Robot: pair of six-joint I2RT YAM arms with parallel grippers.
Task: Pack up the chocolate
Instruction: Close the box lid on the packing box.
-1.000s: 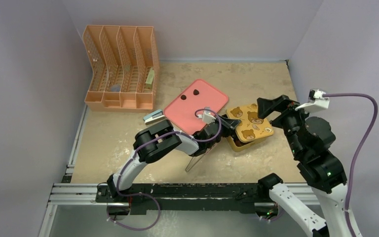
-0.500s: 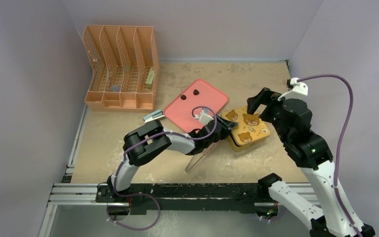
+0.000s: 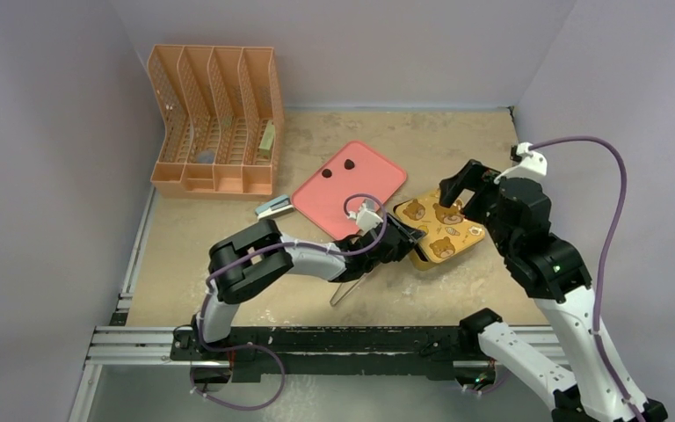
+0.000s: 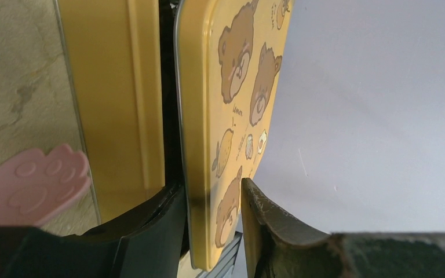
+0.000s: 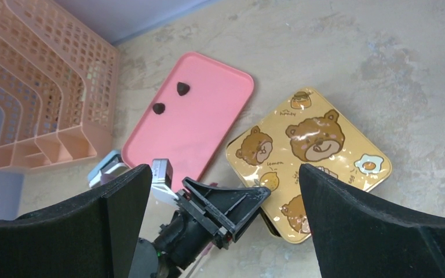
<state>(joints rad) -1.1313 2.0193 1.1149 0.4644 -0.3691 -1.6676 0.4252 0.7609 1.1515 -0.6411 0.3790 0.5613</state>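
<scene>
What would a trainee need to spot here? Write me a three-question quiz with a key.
1. Count: how many chocolate pieces lie on the pink tray?
2. True or false: the right gripper is shut on the bear lid.
3. The left gripper has its fingers on either side of: A) the pink tray, B) the bear lid, C) a chocolate piece.
Key: 1. two; 2. false, it hangs open above the lid; 3. B.
</scene>
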